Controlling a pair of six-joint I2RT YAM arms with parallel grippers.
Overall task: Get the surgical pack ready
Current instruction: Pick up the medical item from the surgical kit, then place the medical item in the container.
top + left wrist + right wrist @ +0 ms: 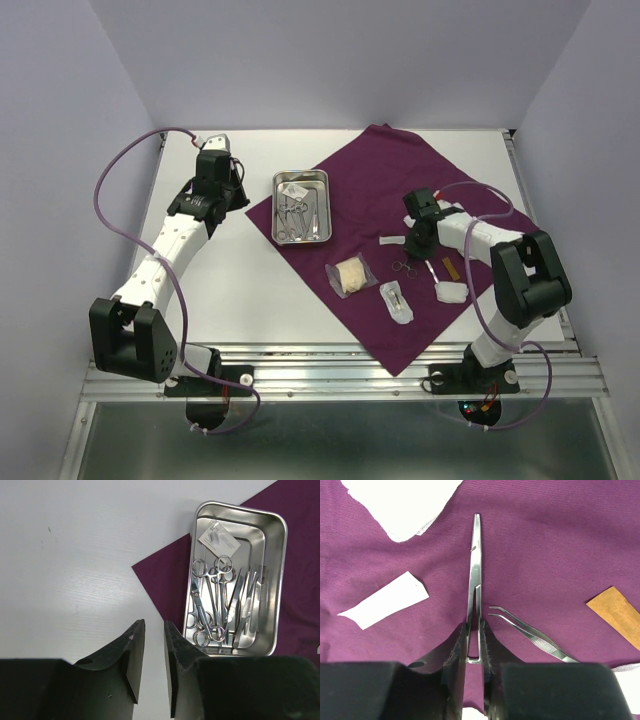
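Over on the left side of the white table, we see the left gripper hanging above bare tabletop, jaws a narrow slot apart with nothing in them. Ahead of it and off to its right, well clear of the fingers, the shiny rectangular steel tray sits on the left corner of the large plum-purple square cloth. It is loaded with a bundle of steel scissors and forceps and a small white packet.

Moving right to the cloth's near half, we find a clear packet of beige gauze and beside it a smaller clear packet.

Now the right gripper: it is down at the cloth, fingers pinched onto the long steel ring-handled forceps, whose closed tip points straight ahead. A white paper strip lies left of the fingers, small curved steel tweezers just right, an orange-brown strip beyond. A white gauze pad lies ahead-left.
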